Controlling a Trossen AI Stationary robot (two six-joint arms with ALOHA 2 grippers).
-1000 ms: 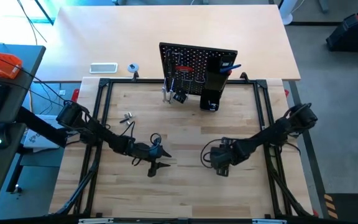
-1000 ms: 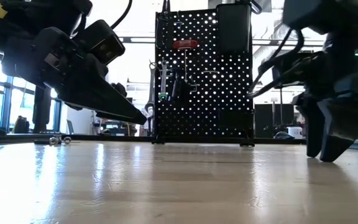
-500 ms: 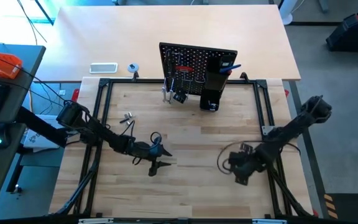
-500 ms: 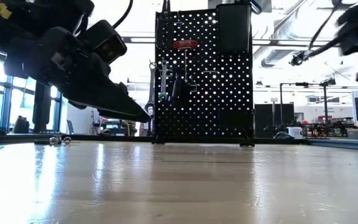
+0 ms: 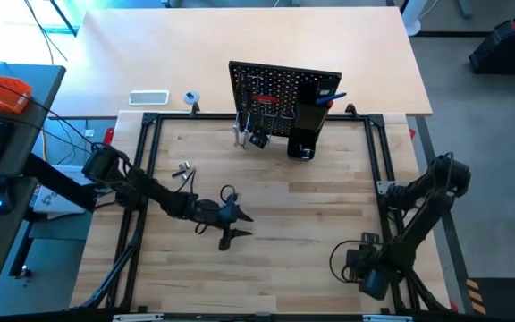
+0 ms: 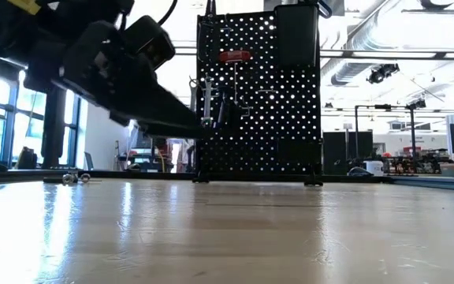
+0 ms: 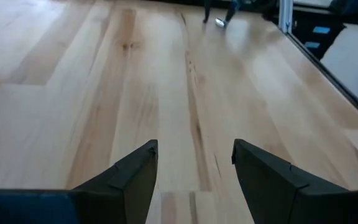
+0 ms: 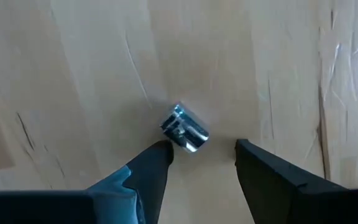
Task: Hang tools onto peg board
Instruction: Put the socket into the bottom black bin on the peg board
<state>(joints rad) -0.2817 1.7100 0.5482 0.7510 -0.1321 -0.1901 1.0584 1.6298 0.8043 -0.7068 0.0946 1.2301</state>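
The peg board [image 5: 280,89] stands upright at the table's far edge. A red-handled screwdriver [image 6: 234,56], a silver wrench [image 6: 206,101] and other tools hang on its hooks, and a blue-handled tool [image 5: 333,97] sticks out of its black box holder [image 6: 296,35]. My right gripper [image 8: 201,152] points down, open, near the table's near right corner [image 5: 371,275]. A small shiny metal piece [image 8: 185,129] lies on the wood just beyond its fingertips. My left gripper [image 5: 232,225] hangs open over bare wood left of centre [image 7: 194,155], holding nothing.
Several small metal pieces lie on the table toward the far left, also visible in the low view [image 6: 75,178]. A black frame rail [image 5: 390,206] runs along the table's right side, close to my right arm. Bare wood [image 5: 302,206] lies between the two arms.
My right gripper has swung from the middle of the table toward its near right corner, turning about as it went, and has left the low view. It now hangs over the small metal piece.
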